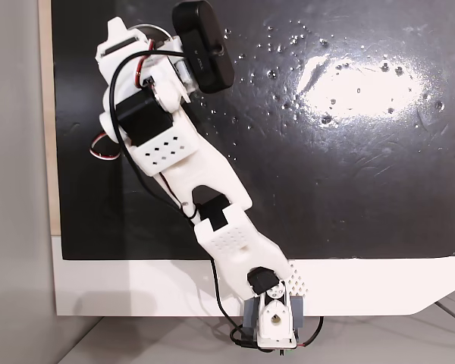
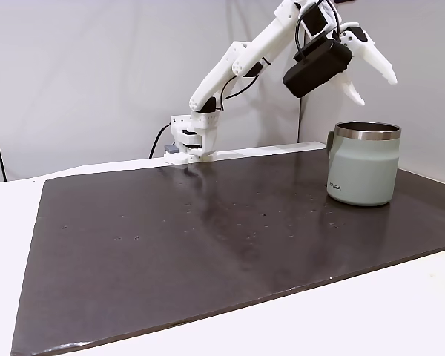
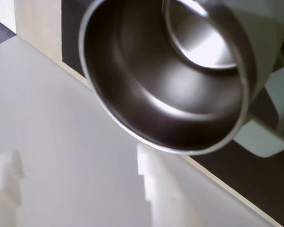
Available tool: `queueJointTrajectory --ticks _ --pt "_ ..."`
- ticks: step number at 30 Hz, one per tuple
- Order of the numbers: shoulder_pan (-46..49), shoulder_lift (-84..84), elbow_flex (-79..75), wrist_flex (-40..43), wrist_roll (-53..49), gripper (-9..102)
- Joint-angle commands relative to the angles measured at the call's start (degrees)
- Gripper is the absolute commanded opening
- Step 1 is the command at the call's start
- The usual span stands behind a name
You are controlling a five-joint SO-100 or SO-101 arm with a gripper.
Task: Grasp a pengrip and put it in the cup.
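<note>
Above the cup (image 2: 363,174), claw (image 2: 371,78) spread, nothing visible between.
Risk: pengrip unseen; could clip rim at 12 o'clock.

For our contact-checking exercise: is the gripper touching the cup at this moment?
Apart. A fixed view from the side shows the open gripper hanging in the air above the cup, with bare wall showing between its fingertips and the steel rim.

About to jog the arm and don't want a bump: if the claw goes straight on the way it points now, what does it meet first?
Probably the cup: the open claw hangs above it, pointing down toward its steel rim. Whether it enters the mouth or clips the rim is unclear.
</note>
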Motion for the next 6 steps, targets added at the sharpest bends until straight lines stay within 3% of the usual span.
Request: queueJointTrajectory --ticks 1,6 --pt "0.8 0.3 -4.8 1.2 -1.0 24" --pt "0.9 0.3 -5.2 1.6 -1.4 24"
